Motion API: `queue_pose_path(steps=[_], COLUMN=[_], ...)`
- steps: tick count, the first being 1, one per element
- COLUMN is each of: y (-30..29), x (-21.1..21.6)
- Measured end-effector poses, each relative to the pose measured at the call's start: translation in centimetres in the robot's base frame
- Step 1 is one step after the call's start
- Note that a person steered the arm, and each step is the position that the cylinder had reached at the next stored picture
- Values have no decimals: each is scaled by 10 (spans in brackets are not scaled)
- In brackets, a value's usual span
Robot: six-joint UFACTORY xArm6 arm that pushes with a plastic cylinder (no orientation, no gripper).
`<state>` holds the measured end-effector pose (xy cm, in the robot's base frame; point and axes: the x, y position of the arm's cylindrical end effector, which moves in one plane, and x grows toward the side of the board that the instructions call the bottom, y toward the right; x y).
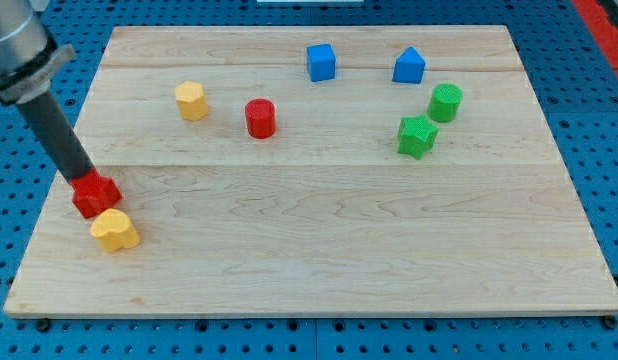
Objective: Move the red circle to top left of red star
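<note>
Camera view: end effector a bare rod, nothing to open or clench, tip [87,178] touching red star [95,194] near table [319,270] left edge. Red circle [260,118] well apart, toward upper right of tip.

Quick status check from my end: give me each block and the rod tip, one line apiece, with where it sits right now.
my tip: touching the red star's top edge
red star: near the board's left edge, against the yellow heart
yellow heart: just below the star
red circle: upright, alone, upper middle
yellow hexagon: alone, left of the circle
blue cube: near top edge
blue triangle: top right
green circle: beside green star
green star: right side
</note>
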<state>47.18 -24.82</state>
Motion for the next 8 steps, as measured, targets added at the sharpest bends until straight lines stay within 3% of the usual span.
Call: queue_pose_path(steps=[2, 3, 4, 5, 6, 8], y=[51, 123, 183, 212, 222, 195], x=[-2, -8, -29, -81, -112, -117])
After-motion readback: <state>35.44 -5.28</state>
